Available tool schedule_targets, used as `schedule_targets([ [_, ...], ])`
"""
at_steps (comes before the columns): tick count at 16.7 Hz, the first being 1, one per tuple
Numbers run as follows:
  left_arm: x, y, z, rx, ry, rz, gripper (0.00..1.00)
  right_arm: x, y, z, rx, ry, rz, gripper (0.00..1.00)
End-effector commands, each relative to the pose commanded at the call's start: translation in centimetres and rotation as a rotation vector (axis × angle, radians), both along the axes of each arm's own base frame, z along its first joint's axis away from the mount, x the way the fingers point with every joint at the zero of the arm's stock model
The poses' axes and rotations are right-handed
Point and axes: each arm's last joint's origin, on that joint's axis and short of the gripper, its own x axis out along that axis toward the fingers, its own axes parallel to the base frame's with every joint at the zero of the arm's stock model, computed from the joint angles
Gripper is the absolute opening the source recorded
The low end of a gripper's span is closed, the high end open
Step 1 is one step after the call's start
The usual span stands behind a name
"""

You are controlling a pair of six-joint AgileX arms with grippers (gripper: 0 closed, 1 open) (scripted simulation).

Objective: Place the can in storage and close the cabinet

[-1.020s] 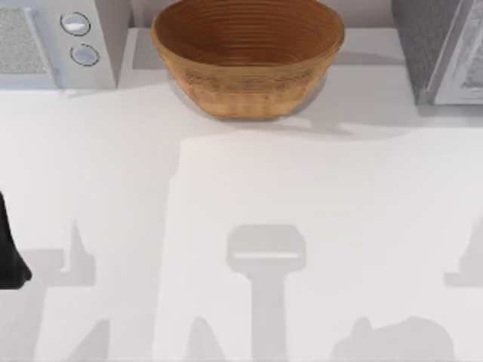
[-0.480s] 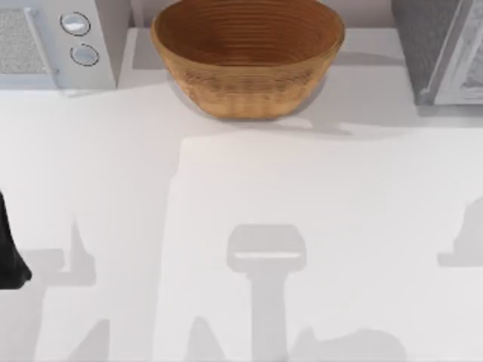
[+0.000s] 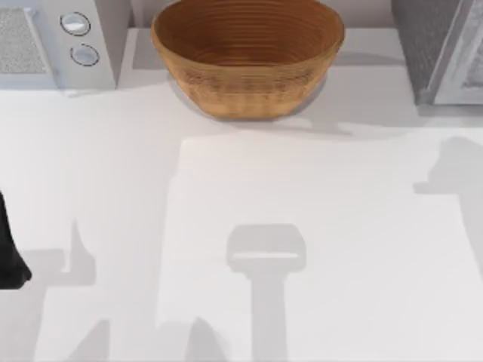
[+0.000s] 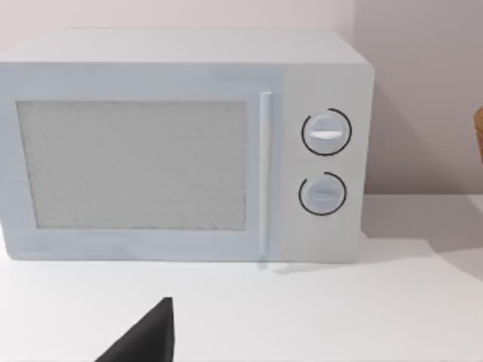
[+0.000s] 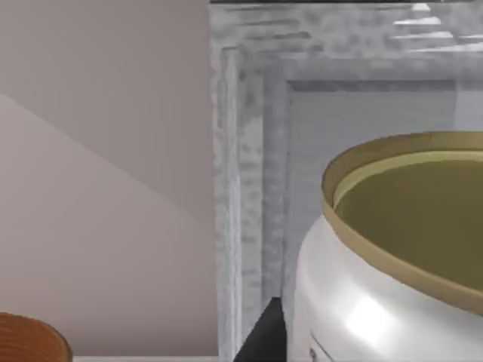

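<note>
A: Starting at nine o'clock in the top view, what's there?

B: A black bit of the left arm (image 3: 9, 249) at the counter's (image 3: 302, 188) left edge, parked. In the left wrist view a dark fingertip (image 4: 147, 338) of the left pincer pokes in low, facing the microwave (image 4: 181, 147). Whether that pincer is open or closed, I can't tell.

A: And the microwave from above?

B: At about ten o'clock, back left corner, its two round dials (image 3: 75, 24) facing up at the camera.

A: Twelve o'clock?

B: The woven bowl (image 3: 247, 56), standing at the back of the counter, well apart from the microwave.

A: Then to the right?

B: At two o'clock, the grey speckled cabinet (image 3: 438, 49) in the back right corner.

A: Where's the can?

B: In the right wrist view, very close to the camera: the can (image 5: 392, 264), upright, white side, dull gold rim and top. It sits right in front of the cabinet's (image 5: 249, 151) speckled frame and its paler inside. A dark sliver (image 5: 260, 335) shows beside the can's base, and the bowl's edge (image 5: 30, 339) peeks in far off.

A: Is the right pincer gripping it?

B: I can't tell; its fingers aren't clear enough to judge
</note>
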Motion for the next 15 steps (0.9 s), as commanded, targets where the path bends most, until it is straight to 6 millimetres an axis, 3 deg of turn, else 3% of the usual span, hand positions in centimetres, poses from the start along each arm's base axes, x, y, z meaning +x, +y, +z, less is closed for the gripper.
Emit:
schedule_targets([
  [4, 0.0, 0.0, 0.0, 0.000, 0.000, 0.000, 1.00, 3.8, 1.0, 6.3, 0.001, 0.011, -0.002, 0.00],
  [7, 0.0, 0.0, 0.0, 0.000, 0.000, 0.000, 1.00, 6.7, 1.9, 9.8, 0.002, 0.014, -0.002, 0.00],
  [11, 0.0, 0.0, 0.0, 0.000, 0.000, 0.000, 1.00, 9.8, 2.9, 12.7, 0.002, 0.010, -0.001, 0.00],
  [15, 0.0, 0.0, 0.0, 0.000, 0.000, 0.000, 1.00, 11.4, 3.6, 14.0, -0.002, 0.006, 0.004, 0.00],
])
